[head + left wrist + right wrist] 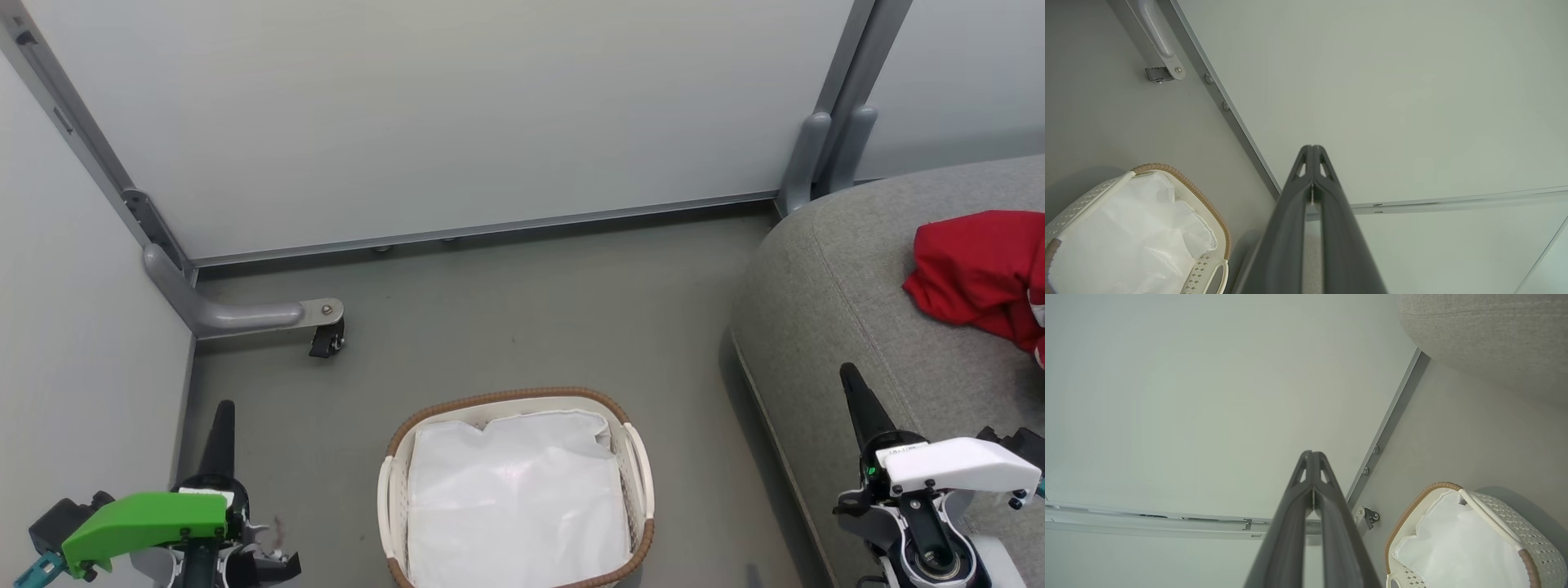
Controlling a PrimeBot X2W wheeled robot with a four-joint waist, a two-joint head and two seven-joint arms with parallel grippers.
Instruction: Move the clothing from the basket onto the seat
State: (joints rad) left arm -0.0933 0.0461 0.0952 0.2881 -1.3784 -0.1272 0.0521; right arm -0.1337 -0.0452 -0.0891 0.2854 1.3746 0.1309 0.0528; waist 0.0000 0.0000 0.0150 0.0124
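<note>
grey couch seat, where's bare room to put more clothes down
The large light-grey fabric couch seat is bare from its rounded left edge up to the bright red crumpled garment, and in front of that garment, nearer the robot. It is crowded only at the head view's right edge, under the red fabric.

Grey floor (pixel 531 310) between basket (pixel 506 398) and far partition (pixel 449 122): open, widest passage. Basket top open, white liner (pixel 514 498) lying low inside. Left: side panel (pixel 73 343) close by left gripper (pixel 223 412) (little room that side); caster foot (pixel 325 335) juts onto floor, far left. Right: seat (pixel 824 286) walls off floor, narrow strip beside basket. Red clothing (pixel 971 265) takes seat's far right; seat's left part bare, right gripper (pixel 851 377) above it.
</note>
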